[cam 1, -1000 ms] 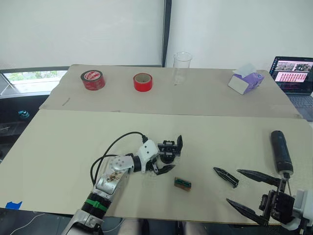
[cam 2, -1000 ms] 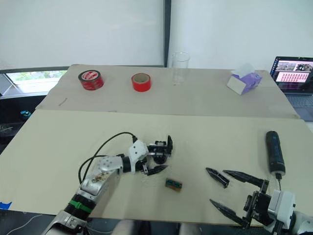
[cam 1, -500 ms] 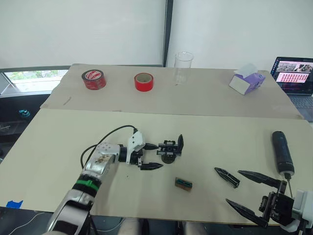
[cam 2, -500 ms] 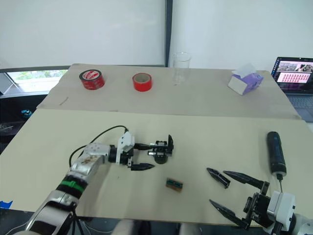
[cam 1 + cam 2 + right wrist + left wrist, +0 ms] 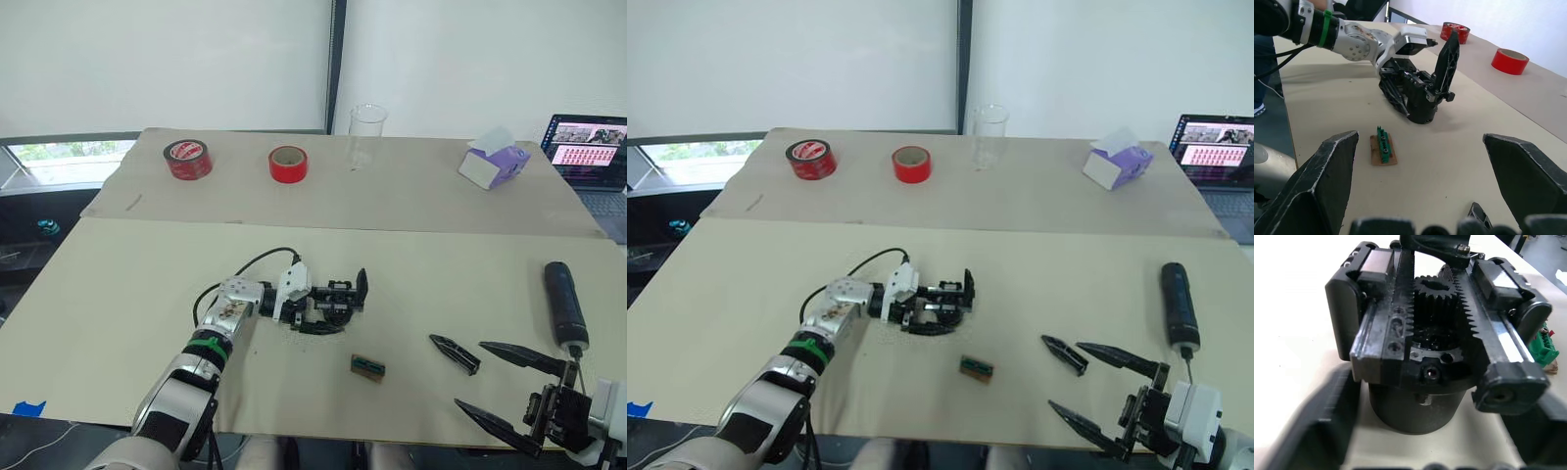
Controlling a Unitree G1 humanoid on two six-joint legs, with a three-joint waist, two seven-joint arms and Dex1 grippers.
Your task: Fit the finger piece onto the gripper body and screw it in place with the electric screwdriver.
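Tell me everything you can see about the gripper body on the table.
The gripper body is a small black blocky assembly that looks like plastic and metal. It stands on the near table on a round base, with a toothed gear between two toothed racks on top and one pointed finger sticking up. The left gripper has its fingers on either side of it.

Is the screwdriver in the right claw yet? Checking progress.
No: the screwdriver lies on the table, apart from the open right claw.
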